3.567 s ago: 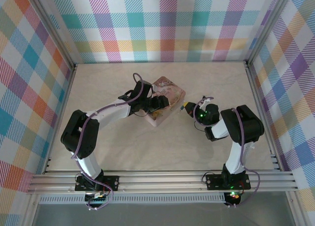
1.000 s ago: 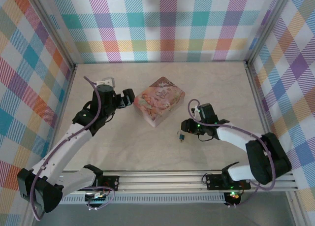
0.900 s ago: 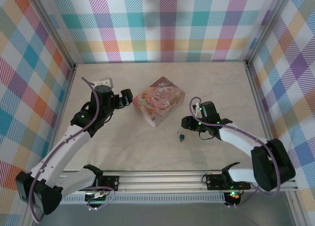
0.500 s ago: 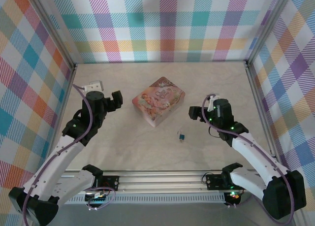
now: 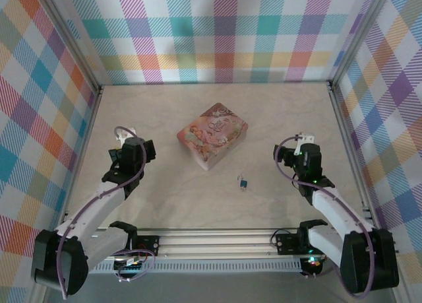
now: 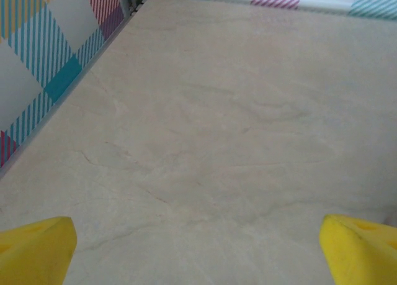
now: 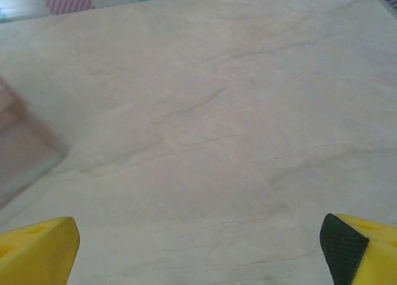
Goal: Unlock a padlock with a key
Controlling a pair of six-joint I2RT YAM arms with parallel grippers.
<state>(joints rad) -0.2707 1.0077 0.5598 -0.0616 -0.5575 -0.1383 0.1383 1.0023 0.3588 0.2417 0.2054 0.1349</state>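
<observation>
Top external view. The pale marbled table [image 5: 171,197] is closed in on three sides by plaid walls [image 5: 224,32] and bounded at the near edge by an aluminium rail [image 5: 217,240]. Most of its surface lies open: the far strip below the back wall, both rear corners, and the near centre between the two arm bases.

The left arm [image 5: 92,207] rises from its base at the near left and reaches along the left side, its elbow close to the left wall. The right arm [image 5: 333,210] mirrors it on the right, bent at the elbow, with free floor between it and the right wall.

The pink box [image 5: 212,135], set at an angle, sits mid-table, apart from both arms.

The left gripper [image 5: 136,146] hangs left of the box. In the left wrist view its yellow fingers [image 6: 37,248] are spread to the frame's corners over bare table, nothing between them, with the left wall's foot running along the upper left. The right gripper [image 5: 293,151] hangs right of the box. In the right wrist view its fingers [image 7: 37,244] are likewise spread wide and empty.

The padlock [image 5: 242,182], a tiny blue-and-silver piece, lies on open table in front of the box's near-right side, between the two grippers and nearer the right one, touching neither.
</observation>
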